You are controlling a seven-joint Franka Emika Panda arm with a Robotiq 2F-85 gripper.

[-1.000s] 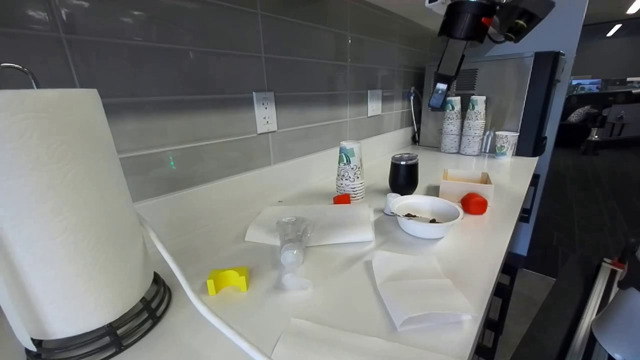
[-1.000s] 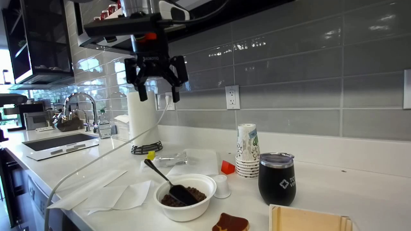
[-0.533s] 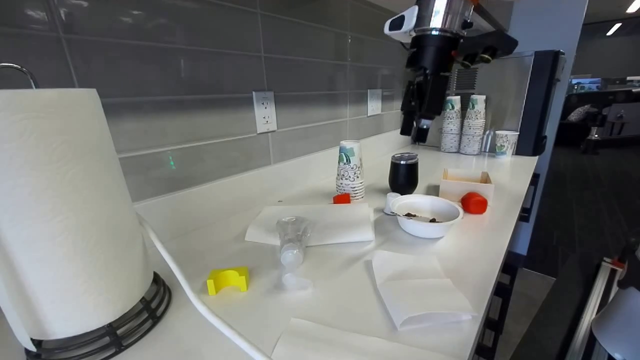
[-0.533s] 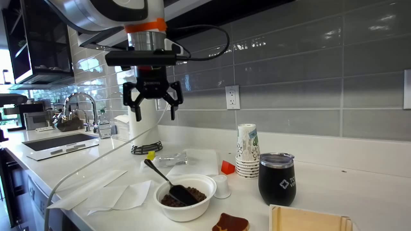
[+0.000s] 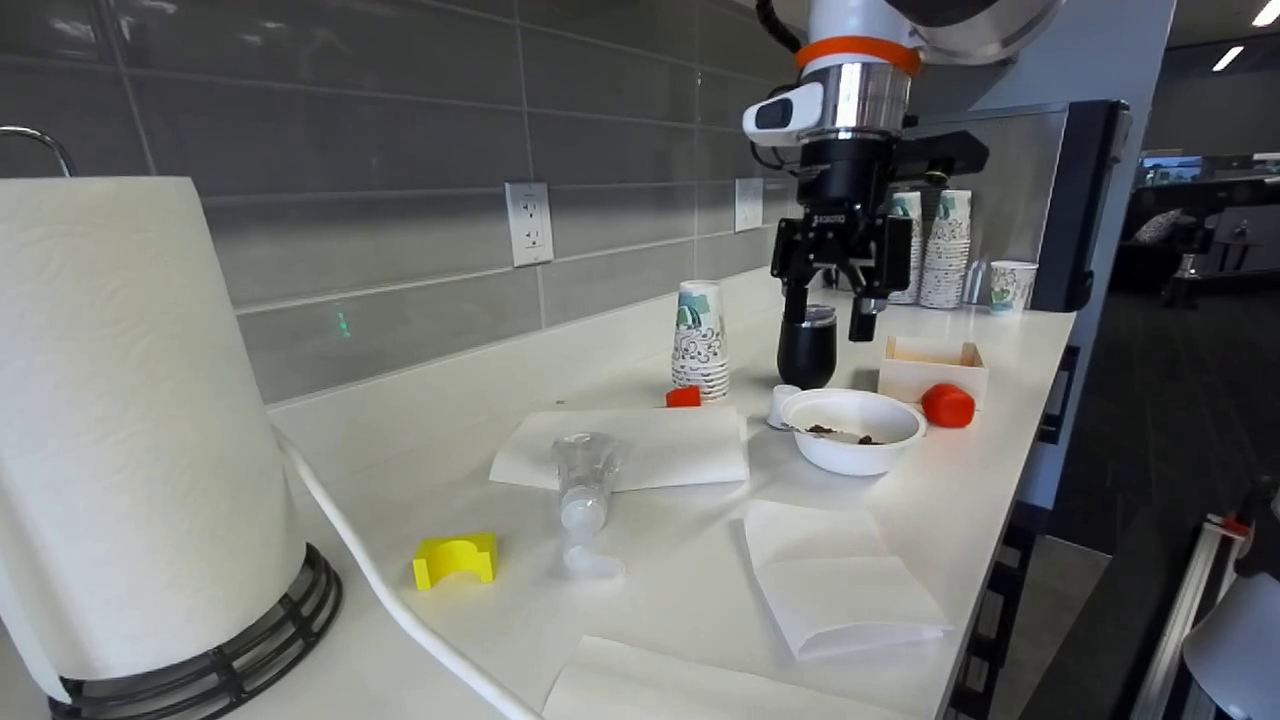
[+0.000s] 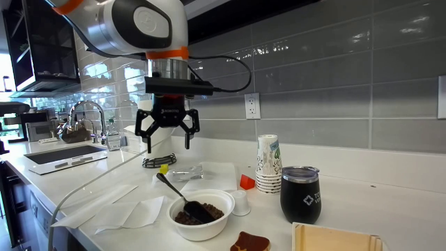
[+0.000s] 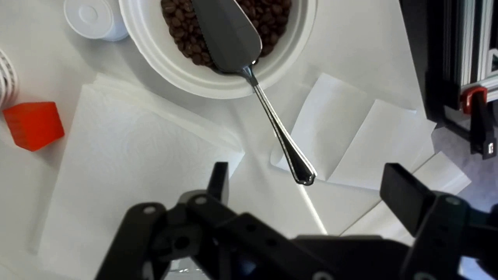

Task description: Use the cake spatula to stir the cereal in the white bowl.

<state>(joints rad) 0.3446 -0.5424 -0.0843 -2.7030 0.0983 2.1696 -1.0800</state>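
Toward the left in an exterior view, the tool (image 6: 168, 144) hangs above the bench (image 6: 348, 205), its jaws wide apart. Next comes the cake spatula (image 6: 191, 207), its flat dark blade lying on the small brown pieces of cereal (image 6: 215, 211), its slim handle (silver-edged in the wrist view) crossing the rim of the white bowl (image 6: 200, 232). Farther right stands a black cup (image 6: 296, 200). Against the earlier frame, the tool is lower; the cake spatula and white bowl are unmoved.

I see glossy grey tile backsplash (image 6: 313, 69) behind the white countertop (image 6: 366, 209), inset sink (image 6: 66, 154) with gooseneck faucet (image 6: 102, 120) farther along, glass-front cabinet (image 6: 50, 42) up high, dark floor (image 5: 1180, 400) and ceiling strip lights (image 5: 1228, 60) beyond.
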